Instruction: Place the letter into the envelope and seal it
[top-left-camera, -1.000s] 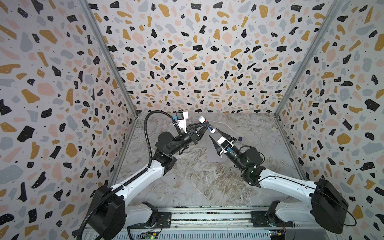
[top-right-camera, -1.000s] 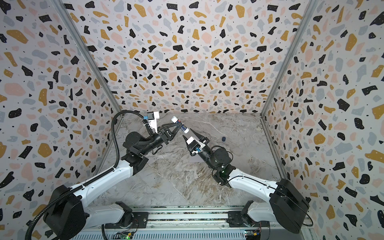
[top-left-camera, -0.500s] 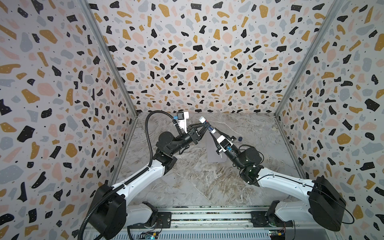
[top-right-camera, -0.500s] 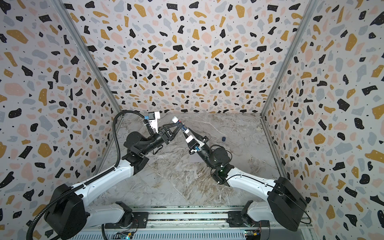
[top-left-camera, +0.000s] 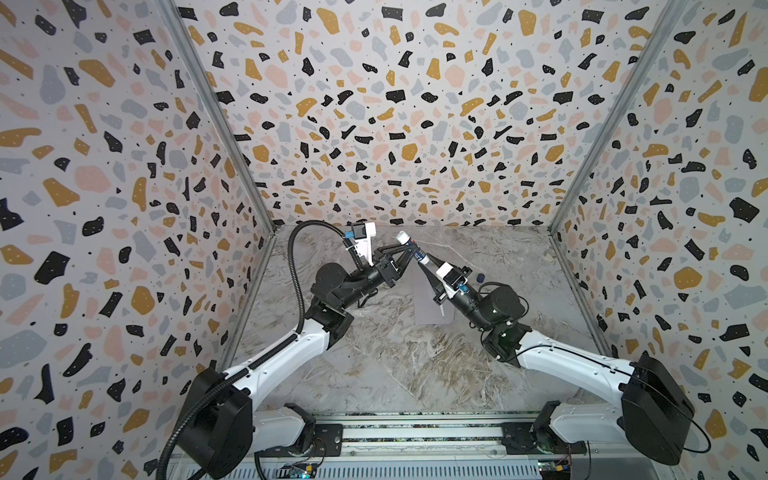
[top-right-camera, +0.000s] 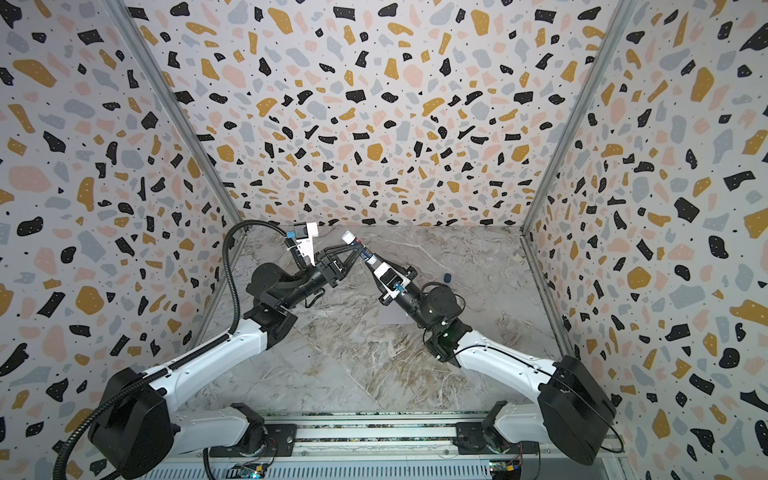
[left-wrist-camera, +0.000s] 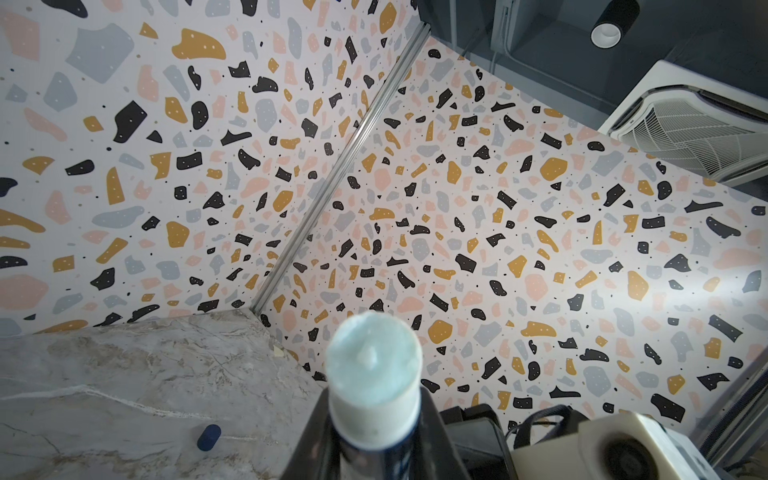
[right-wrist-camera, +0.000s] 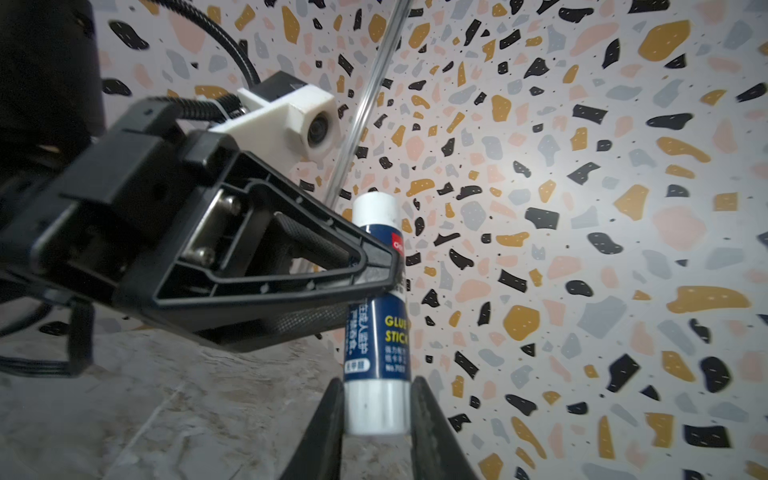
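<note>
Glue stick (right-wrist-camera: 377, 316) gripped by both pincers

Stick is held in the air over the far part of the table (top-left-camera: 374, 365), glue end exposed. Left gripper (top-left-camera: 411, 252) is clamped on its blue body; right gripper (right-wrist-camera: 376, 409), wider a second ago, is now closed onto the white base. Twisting the base to turn up glue before sealing is judged likely. Envelope (top-left-camera: 428, 311) is lying flat under the right arm, flap not made out; letter is not seen in any view. Cap (left-wrist-camera: 208, 437) is left loose on the table near it. Back wall (top-left-camera: 395, 124) is close behind the stick; open table is left toward the front
</note>
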